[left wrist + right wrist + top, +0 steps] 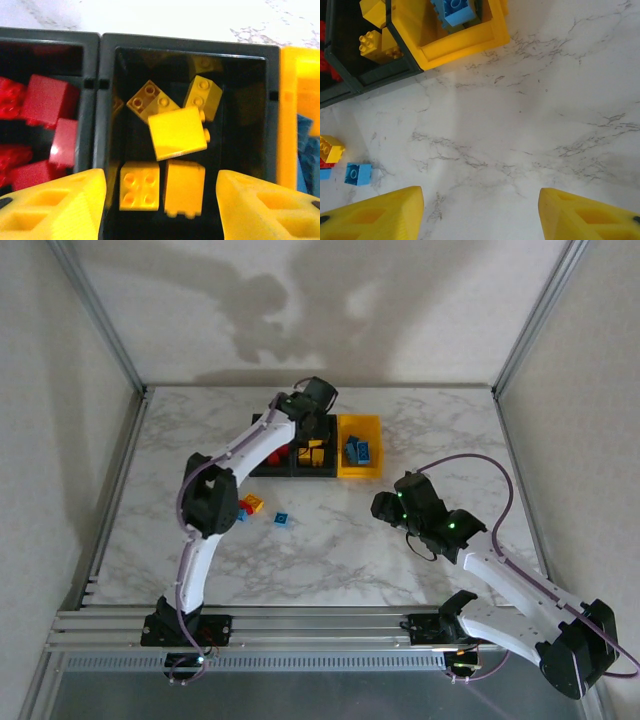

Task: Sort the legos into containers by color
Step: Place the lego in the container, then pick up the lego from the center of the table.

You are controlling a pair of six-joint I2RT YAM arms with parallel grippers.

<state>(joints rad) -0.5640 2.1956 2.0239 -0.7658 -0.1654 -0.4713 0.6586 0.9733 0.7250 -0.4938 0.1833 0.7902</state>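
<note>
Three containers stand in a row at the back of the table. The left black bin (268, 462) holds red legos (47, 102). The middle black bin (190, 42) holds several yellow legos, one (177, 132) lying tilted on top of the others. The yellow bin (360, 470) holds blue legos (360, 449). My left gripper (160, 205) hangs open over the middle bin with nothing between its fingers. My right gripper (481, 210) is open above bare marble, in front of the yellow bin (465, 42). Loose on the table are a yellow lego (254, 503), a red one (245, 508) and two blue ones (283, 519).
The loose legos lie by the left arm's elbow (210, 502), left of the right gripper (385, 505). In the right wrist view they sit at the left edge: a yellow (330, 148) and two blues (358, 174). Metal frame posts edge the marble table (440, 430).
</note>
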